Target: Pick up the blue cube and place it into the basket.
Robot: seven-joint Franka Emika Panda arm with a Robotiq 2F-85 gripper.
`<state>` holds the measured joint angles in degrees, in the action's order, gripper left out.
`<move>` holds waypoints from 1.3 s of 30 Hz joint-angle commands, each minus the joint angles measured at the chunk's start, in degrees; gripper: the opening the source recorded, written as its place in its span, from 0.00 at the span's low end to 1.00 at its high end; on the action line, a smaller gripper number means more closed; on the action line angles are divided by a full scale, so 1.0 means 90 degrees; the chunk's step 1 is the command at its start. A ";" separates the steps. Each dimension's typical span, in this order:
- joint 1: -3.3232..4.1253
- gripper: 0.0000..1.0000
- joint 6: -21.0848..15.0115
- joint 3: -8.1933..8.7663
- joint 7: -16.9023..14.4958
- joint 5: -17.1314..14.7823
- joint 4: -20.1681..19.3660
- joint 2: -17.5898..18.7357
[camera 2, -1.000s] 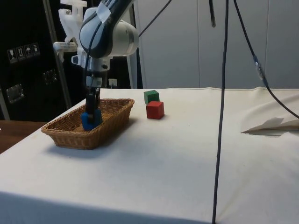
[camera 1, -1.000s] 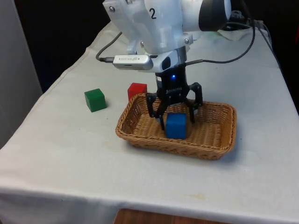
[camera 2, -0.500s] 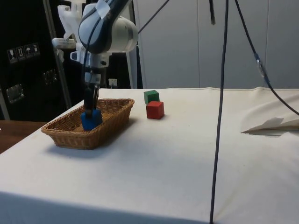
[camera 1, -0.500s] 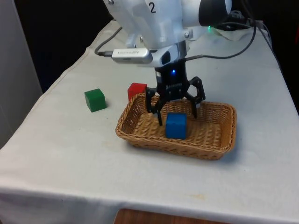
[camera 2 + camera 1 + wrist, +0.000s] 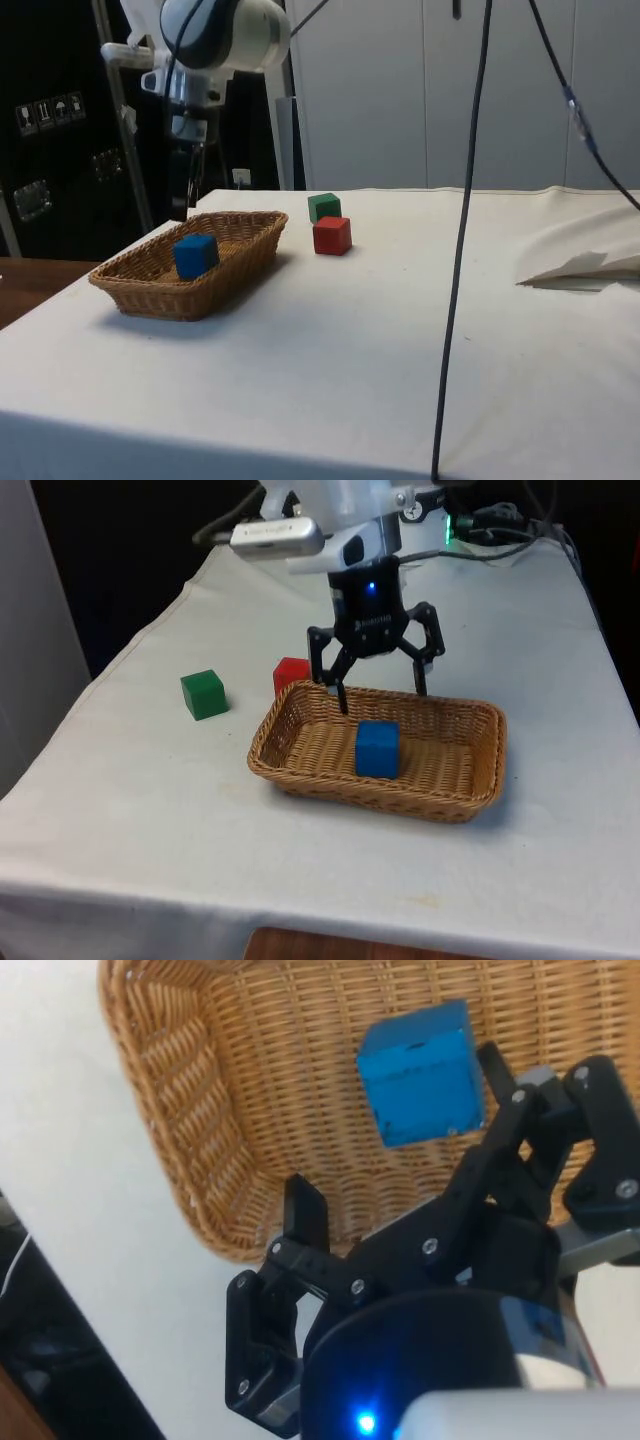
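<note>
Front view: blue cube (image 5: 377, 748) sits on the floor of the wicker basket (image 5: 460, 798), roughly mid-basket, upright, touching nothing but the weave. Gripper (image 5: 379, 694) hangs above the basket's far rim, fingers spread wide, nothing between them; clear air between fingertips and cube. Red cube (image 5: 291, 673) rests on the white cloth just outside the basket's far corner on the front view's left, partly hidden behind the rim. Green cube (image 5: 203, 694) stands further to the front view's left, apart from red cube and basket. Table (image 5: 130, 810) cloth is bare around them.

Side view: basket (image 5: 150, 298) near the table edge, blue cube (image 5: 195, 255) inside it, top standing about level with the rim. Gripper (image 5: 179, 205) is above the basket's far end, not in contact with the cube. Red cube (image 5: 332, 236) and green cube (image 5: 324, 208) stand close together beyond the basket, green behind red. 2 dark cables hang across this view.

Wrist view: blue cube (image 5: 421, 1073) lies on the basket (image 5: 180, 1120) weave beyond the fingertips; 1 finger (image 5: 305, 1218) is over the basket's rim, jaws well apart, no grip on anything.
</note>
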<state>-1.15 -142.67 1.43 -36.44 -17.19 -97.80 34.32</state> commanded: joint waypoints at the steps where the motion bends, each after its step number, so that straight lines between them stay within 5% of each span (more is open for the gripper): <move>1: 0.0006 1.00 0.0057 0.0006 0.0032 0.0000 -0.0032 -0.0083; 14: 0.0013 1.00 0.0382 0.0025 0.0025 0.0013 0.0013 -0.0458; 20: 0.0089 1.00 0.0643 0.0121 0.0172 0.0191 0.0045 -0.0688; 21: 0.0045 1.00 0.0547 0.0064 0.0070 0.0083 0.0032 -0.0656; 22: 0.0095 1.00 0.0668 0.0127 0.0185 0.0210 0.0051 -0.0713; 27: 0.0121 1.00 0.0783 0.0140 0.0267 0.0337 0.0076 -0.0802; 28: 0.0064 1.00 0.0707 0.0070 0.0159 0.0216 0.0064 -0.0789; 30: 0.0134 1.00 0.0847 0.0140 0.0331 0.0433 0.0095 -0.0840; 38: 0.0185 1.00 0.1089 0.0121 0.0573 0.0751 0.0197 -0.0949; 39: 0.0134 1.00 0.1019 0.0070 0.0484 0.0662 0.0197 -0.0923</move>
<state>0.06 -133.50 2.06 -32.09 -11.23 -96.03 26.01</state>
